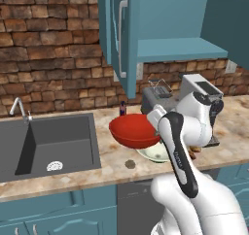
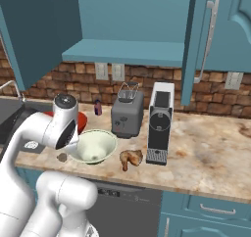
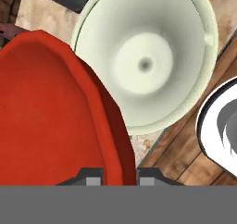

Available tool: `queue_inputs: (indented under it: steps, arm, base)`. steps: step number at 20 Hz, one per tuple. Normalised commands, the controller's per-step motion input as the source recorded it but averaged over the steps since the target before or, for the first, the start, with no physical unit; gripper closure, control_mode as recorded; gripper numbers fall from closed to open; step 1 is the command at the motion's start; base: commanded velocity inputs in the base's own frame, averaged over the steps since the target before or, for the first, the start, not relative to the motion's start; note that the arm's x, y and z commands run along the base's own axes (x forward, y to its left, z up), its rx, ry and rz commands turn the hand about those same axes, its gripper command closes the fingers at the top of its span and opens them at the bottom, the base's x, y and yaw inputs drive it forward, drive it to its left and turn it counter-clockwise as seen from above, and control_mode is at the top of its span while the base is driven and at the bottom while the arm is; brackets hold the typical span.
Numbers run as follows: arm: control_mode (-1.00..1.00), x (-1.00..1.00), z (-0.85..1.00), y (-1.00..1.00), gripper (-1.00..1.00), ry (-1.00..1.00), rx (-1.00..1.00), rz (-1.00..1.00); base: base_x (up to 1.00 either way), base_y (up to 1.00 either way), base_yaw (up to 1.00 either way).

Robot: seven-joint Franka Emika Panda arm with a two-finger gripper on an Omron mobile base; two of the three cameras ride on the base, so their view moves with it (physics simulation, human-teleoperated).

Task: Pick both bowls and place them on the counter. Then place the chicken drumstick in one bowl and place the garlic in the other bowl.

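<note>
1. Glossy white, rounded robot arm [image 1: 194,127] with a bulbous white base segment.
2. Dark grey joint bands and a black strip along one link.
3. Two small dark grey fingertips [image 3: 95,177].

Two bowls [image 2: 93,147], one drumstick [image 2: 130,158].

My arm [image 1: 182,146] crosses the lower right, forearm angled over the marbled counter [image 1: 112,168]. Red bowl [image 1: 133,130] sits raised above the counter, overlapping the pale cream-green bowl [image 1: 153,154] below it. Small greyish round lump [image 1: 130,164] lies on the counter just left of the pale bowl. Toaster [image 1: 158,97] behind; sink [image 1: 48,144] at left.
</note>
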Motion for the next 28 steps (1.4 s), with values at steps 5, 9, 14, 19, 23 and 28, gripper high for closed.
queue_inputs:
  steps: [5, 9, 14, 19, 23, 28]
  arm:
    - [-1.00, 0.26, -0.29, 0.41, 1.00, 0.06, 0.02, 0.05]
    - [-1.00, 0.30, -0.28, 0.49, 1.00, 0.03, 0.03, 0.02]
    - [-1.00, 0.31, -0.31, 0.46, 1.00, 0.03, 0.01, 0.00]
    - [-1.00, 0.25, -0.30, 0.42, 1.00, 0.01, 0.00, -0.04]
    - [-1.00, 0.25, -0.27, 0.44, 1.00, 0.00, 0.00, -0.07]
    - [-1.00, 0.24, -0.26, 0.52, 1.00, 0.00, 0.00, -0.12]
  base:
    - [0.00, 0.00, 0.00]
    - [0.00, 0.00, 0.00]
    - [0.00, 0.00, 0.00]
    - [0.00, 0.00, 0.00]
    - [0.00, 0.00, 0.00]
    - [0.00, 0.00, 0.00]
